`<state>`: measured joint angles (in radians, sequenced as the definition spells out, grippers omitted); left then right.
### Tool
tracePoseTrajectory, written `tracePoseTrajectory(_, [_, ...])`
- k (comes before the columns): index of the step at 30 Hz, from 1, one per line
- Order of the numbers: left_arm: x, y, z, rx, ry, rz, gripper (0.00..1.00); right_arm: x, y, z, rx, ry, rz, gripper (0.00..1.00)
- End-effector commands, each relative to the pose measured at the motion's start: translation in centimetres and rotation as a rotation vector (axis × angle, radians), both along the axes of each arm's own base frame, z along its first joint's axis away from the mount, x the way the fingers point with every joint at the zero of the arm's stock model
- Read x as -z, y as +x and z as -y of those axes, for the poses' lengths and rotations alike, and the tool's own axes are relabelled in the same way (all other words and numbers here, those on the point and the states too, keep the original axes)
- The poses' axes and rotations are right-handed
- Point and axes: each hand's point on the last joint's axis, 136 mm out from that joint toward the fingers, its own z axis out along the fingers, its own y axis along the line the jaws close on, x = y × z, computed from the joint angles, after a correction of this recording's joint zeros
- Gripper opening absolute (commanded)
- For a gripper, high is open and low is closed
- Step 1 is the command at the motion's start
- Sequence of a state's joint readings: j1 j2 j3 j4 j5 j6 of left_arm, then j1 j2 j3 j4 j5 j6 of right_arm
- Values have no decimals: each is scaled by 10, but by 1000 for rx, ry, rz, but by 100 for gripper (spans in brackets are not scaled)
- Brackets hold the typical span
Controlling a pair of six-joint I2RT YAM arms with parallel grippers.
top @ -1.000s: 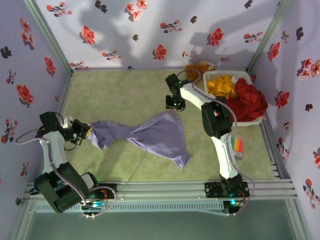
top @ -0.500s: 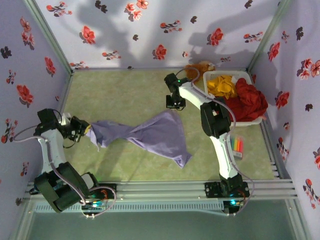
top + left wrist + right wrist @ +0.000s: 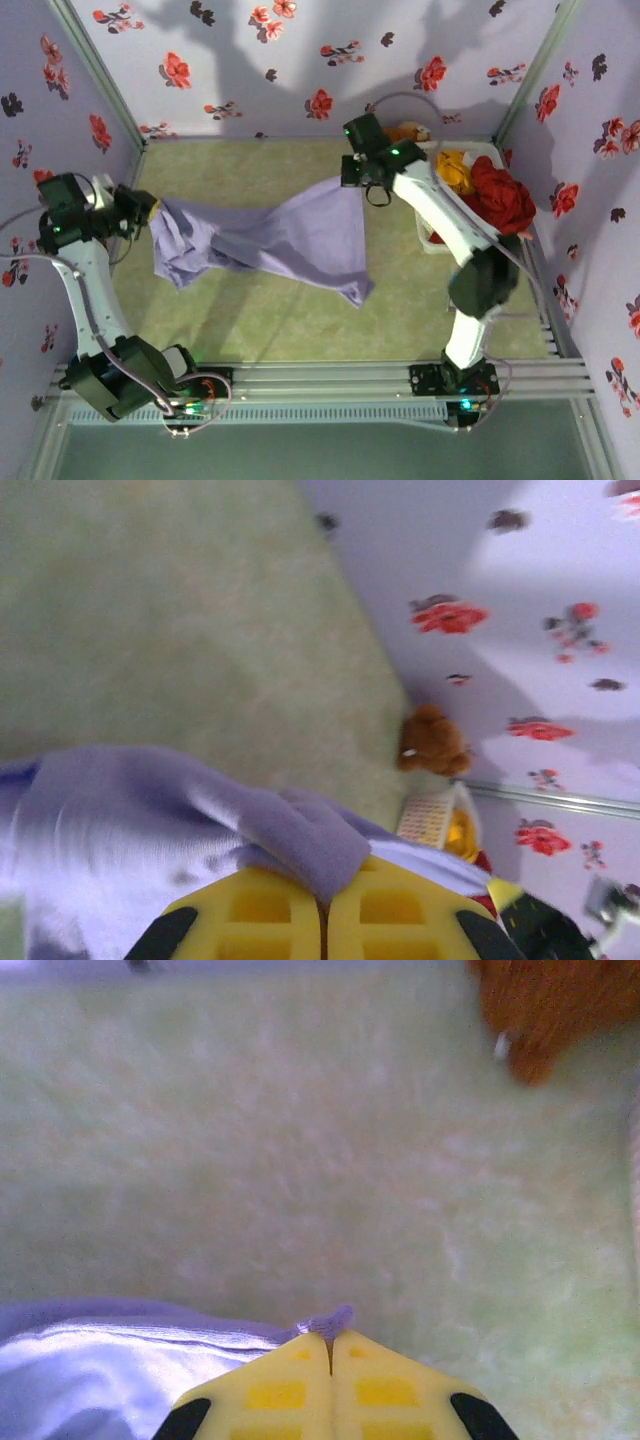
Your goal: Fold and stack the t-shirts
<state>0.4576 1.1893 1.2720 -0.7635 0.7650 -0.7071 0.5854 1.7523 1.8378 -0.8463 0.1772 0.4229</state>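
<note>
From above, my left gripper (image 3: 152,207) is clamped on one end of the purple tee (image 3: 290,240). My right gripper (image 3: 358,183) pinches the far corner, so the cloth sags between them toward the mat (image 3: 250,330). The red tee (image 3: 500,200) and yellow tee (image 3: 455,168) sit in the basket (image 3: 428,245), just right of the right gripper.

On the left wrist view, the left gripper (image 3: 322,900) is closed tight with a fold of tee (image 3: 150,800) bunched over its tips. The plush (image 3: 432,742) lies well ahead.

On the right wrist view, the right gripper (image 3: 330,1343) is shut on a small nub of hem. The rest of the tee (image 3: 100,1350) trails off to its left, with bare mat (image 3: 300,1160) ahead.

I judge I'm at the spreading step. Next I need to draw the grippers apart to take out the sag, then lay the tee flat for folding.
</note>
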Motion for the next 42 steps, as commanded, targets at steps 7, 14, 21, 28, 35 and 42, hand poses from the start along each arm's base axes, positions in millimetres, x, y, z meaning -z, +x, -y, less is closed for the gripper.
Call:
tracePoseTrajectory(7, [-122,10,8,-21,29,270,0,-120,-63,69,112,-8,385,0])
tracePoseTrajectory(14, [-172,-35,32,34,136,341,0,-175,-117,115,126,38,547,0])
tracePoseTrajectory(21, [-202,-82,49,12,185,404,0,-210,-169,153,128,102,657,0])
tracePoseTrajectory(28, [-208,-134,62,-23,260,411,0,-212,-209,181,138,164,699,0])
tracePoseTrajectory(35, [-138,-149,45,-74,317,133,0,-205,-216,205,220,97,705,0])
tracePoseTrajectory(42, [-60,-87,28,-18,205,-13,0,-155,-157,173,239,-68,567,0])
